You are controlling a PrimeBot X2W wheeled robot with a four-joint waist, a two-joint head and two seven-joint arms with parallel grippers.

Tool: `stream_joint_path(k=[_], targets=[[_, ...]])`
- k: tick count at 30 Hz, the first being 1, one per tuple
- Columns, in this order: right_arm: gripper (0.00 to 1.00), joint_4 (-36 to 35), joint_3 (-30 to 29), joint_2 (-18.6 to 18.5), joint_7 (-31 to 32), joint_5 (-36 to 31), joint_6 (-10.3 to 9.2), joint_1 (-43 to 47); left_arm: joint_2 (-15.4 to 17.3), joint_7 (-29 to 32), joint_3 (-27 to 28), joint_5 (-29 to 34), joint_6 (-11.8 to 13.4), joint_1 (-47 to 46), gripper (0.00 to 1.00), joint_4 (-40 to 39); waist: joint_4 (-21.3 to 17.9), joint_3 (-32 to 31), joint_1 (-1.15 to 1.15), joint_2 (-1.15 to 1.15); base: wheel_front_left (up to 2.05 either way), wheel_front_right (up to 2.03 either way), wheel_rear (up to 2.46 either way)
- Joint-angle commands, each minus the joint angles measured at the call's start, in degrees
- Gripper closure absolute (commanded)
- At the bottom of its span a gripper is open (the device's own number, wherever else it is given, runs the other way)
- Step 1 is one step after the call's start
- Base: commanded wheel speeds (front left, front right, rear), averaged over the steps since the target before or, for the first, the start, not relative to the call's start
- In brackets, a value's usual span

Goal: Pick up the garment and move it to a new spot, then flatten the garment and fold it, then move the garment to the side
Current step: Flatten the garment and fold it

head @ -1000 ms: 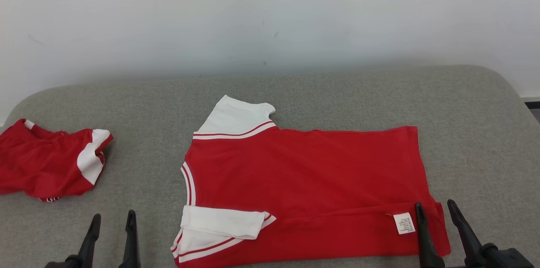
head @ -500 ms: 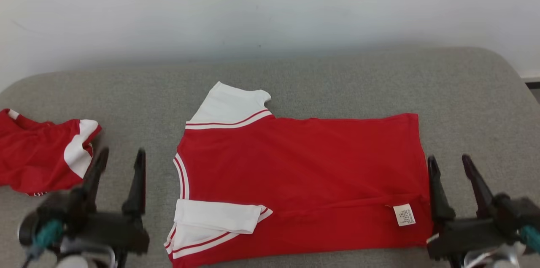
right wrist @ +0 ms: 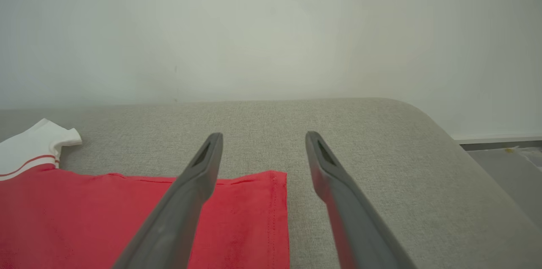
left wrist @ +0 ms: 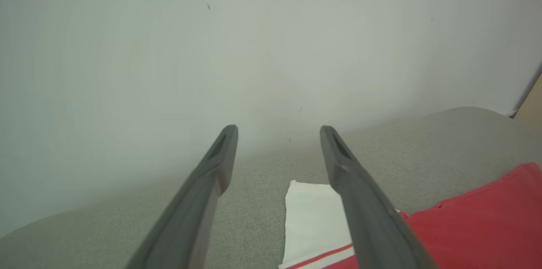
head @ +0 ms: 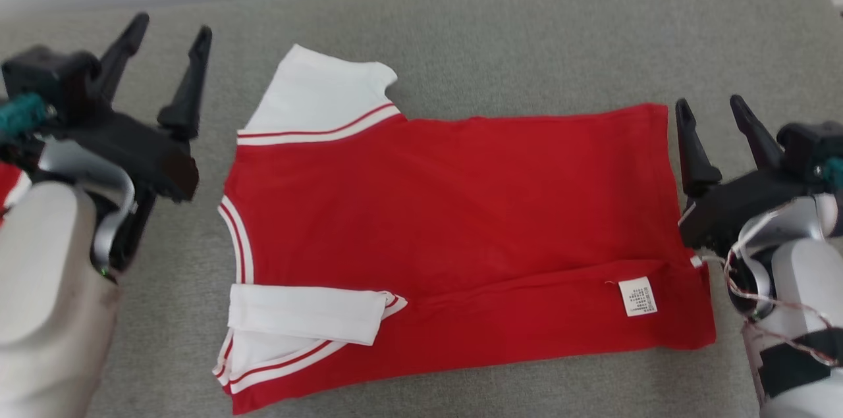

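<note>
Fold in progress. You see the red garment (head: 448, 207) lying flat on the grey tabletop (head: 527, 16) between your two claws, with the neck end toward the left claw (head: 170, 27) and the hem toward the right claw (head: 709, 103). Both claws stand wide open and hold nothing. Judged from the lie of the cloth, the pick-up, the move and the flattening are done, and folding appears begun. The near white sleeve (head: 306, 314) is turned in over the body, and the near long edge is turned up in a strip that bares the care label (head: 639, 296). The far white sleeve (head: 316, 92) juts out unfolded just inboard of the left claw's fingers, so further folds and the move aside are not yet done. For room, the hem edge runs just beside the right claw. Outboard of that claw the tabletop soon rounds off toward the floor (right wrist: 499, 163). The wall (left wrist: 127, 48) rises ahead of both claws, with bare tabletop before it.
</note>
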Motion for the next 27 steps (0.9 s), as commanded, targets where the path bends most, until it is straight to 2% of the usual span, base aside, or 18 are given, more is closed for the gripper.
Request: stream_joint_path(k=[1,5,13,27], targets=[[0.0,1.46,0.48,-0.42,0.6,1.21,-0.15,-2.25,0.89,0.52,-0.98,-1.08,0.11,-2.77,0.0,1.96,-2.61,6.2,-0.02,-0.01,0.0,0.0,0.0],[0.0,5.92,2.78,-0.97,2.42,1.54,-0.16,-7.28,2.78,1.73,-6.23,-3.82,0.09,-9.57,0.0,7.42,-3.82,8.98,-0.02,-0.01,0.0,0.0,0.0],[0.0,13.68,6.04,-0.07,1.97,2.2,-0.15,-14.91,5.74,4.76,-17.6,-8.95,0.09,-19.33,0.0,16.83,-5.83,12.43,-0.02,-0.01,0.0,0.0,0.0],[0.0,20.07,11.16,1.72,-0.48,6.68,-0.15,-21.6,7.05,4.58,-28.9,-14.97,0.08,-28.45,0.0,27.63,-8.99,16.59,-0.02,-0.01,0.0,0.0,0.0]])
